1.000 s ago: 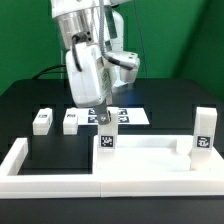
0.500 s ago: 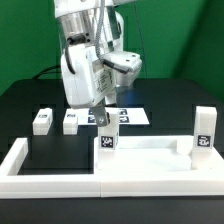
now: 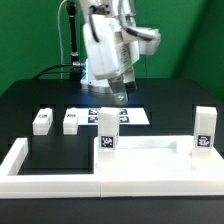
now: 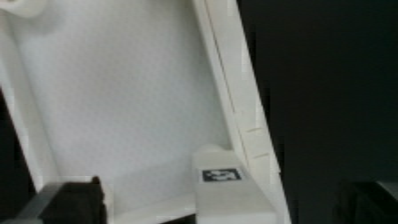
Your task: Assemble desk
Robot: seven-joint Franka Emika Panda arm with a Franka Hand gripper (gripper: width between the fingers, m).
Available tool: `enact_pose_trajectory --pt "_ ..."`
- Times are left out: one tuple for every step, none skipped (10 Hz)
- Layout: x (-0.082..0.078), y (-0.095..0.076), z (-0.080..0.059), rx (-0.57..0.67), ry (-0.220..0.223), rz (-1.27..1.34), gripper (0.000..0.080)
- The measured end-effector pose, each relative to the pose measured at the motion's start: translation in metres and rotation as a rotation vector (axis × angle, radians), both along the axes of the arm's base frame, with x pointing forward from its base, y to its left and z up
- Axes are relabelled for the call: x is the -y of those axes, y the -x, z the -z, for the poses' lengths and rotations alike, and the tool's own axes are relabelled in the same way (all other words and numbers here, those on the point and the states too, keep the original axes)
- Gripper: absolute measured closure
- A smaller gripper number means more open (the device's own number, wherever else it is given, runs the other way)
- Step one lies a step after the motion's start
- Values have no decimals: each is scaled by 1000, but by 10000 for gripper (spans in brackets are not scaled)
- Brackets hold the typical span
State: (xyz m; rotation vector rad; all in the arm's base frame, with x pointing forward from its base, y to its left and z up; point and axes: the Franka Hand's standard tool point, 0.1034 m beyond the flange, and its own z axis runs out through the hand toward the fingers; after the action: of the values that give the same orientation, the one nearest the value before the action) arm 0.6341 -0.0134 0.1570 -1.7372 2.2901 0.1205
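Observation:
The white desk top (image 3: 150, 165) lies at the front of the exterior view's right, rim up. Two tagged white legs stand upright on it, one at its left corner (image 3: 107, 131) and one at its right end (image 3: 204, 130). Two more legs (image 3: 42, 121) (image 3: 71, 121) lie loose on the black table to the left. My gripper (image 3: 120, 96) hangs blurred above and just behind the left standing leg, apart from it. In the wrist view the desk top (image 4: 125, 110) and a tagged leg top (image 4: 221, 175) show far below the gripper (image 4: 228, 205), whose fingers stand wide and open with nothing between them.
The marker board (image 3: 135, 116) lies behind the desk top under the arm. Long white bars (image 3: 18, 158) border the table's front and left. Green backdrop behind; cables hang near the arm.
The gripper has let go of the left standing leg, spread its fingers and risen up and to the exterior view's right. The leg stays upright.

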Motion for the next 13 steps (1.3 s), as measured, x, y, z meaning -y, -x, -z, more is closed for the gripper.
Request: enact_pose_trajectory --pt "-13 -1 -7 -5 -6 -9 151" --pt "-14 -1 -6 0 -7 -19 151" --pt "-12 -1 -4 -4 -6 -16 151" --pt "-13 -1 -4 -4 -6 -18 151" --pt "-13 0 -3 -5 -6 -18 151" --pt "-18 2 0 -12 -6 -20 151" --pt "-32 9 7 -26 -8 -42 151" --pt "-42 26 18 -41 -3 -68 151" --pt "-48 49 31 -71 0 -79 151" --pt "-48 65 42 -95 5 -79 151" --pt "-46 71 49 -106 10 -75 151" --pt "-46 68 47 -101 9 -77 151" --pt "-46 68 47 -101 9 -77 151"
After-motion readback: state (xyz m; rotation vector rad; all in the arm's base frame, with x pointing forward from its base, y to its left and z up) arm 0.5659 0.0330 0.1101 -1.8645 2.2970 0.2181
